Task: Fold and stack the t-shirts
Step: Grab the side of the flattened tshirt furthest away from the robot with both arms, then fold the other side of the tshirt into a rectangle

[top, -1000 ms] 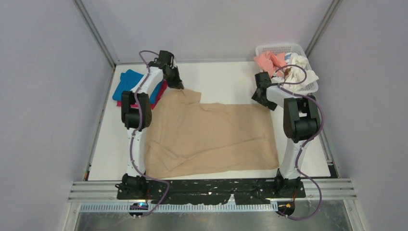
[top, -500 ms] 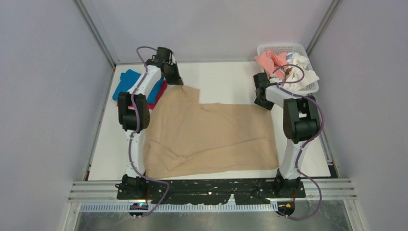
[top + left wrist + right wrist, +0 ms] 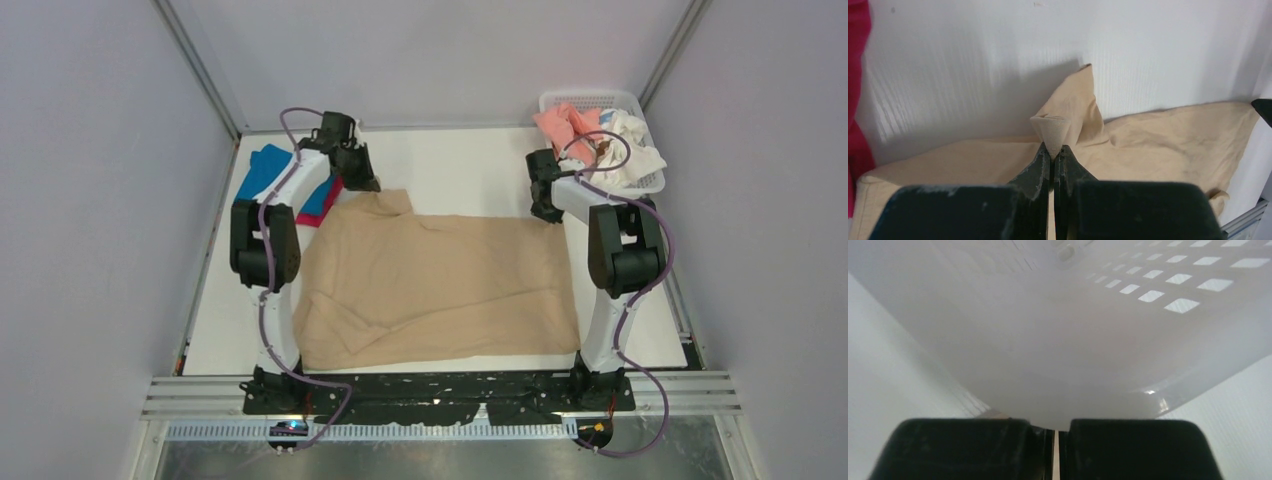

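Note:
The tan t-shirt (image 3: 440,280) lies spread over the middle of the white table. My left gripper (image 3: 368,184) is shut on its far left corner; in the left wrist view a peak of tan cloth (image 3: 1058,132) rises from between the closed fingertips (image 3: 1053,150). My right gripper (image 3: 545,212) sits at the shirt's far right corner, jaws shut, with a thin tan strip between them (image 3: 1054,432). Blue (image 3: 262,170) and magenta (image 3: 322,204) t-shirts lie folded at the far left. Salmon-pink (image 3: 560,125) and white (image 3: 632,152) t-shirts lie crumpled in the basket.
The white mesh basket (image 3: 592,99) stands at the far right corner, its wall (image 3: 1098,340) right in front of the right wrist camera. Grey walls enclose the table on three sides. The magenta cloth (image 3: 855,75) edges the left wrist view.
The right gripper's jaws have closed at the tan shirt's far right corner. The left arm has swung its elbow leftward, still holding the far left corner.

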You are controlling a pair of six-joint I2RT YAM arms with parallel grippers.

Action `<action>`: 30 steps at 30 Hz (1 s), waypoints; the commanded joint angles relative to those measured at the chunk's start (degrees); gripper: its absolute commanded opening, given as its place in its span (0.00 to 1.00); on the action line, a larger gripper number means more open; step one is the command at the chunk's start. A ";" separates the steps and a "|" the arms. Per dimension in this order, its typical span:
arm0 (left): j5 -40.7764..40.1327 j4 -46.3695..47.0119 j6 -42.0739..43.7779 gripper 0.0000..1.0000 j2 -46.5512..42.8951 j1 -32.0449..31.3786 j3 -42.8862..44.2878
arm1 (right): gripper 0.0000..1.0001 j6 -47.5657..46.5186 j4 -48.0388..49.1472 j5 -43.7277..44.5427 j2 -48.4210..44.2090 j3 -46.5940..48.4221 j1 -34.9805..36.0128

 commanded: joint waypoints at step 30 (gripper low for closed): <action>-1.78 14.38 -0.26 0.00 -47.88 -8.08 -50.61 | 0.06 -7.01 9.90 -2.77 -27.01 -20.90 2.20</action>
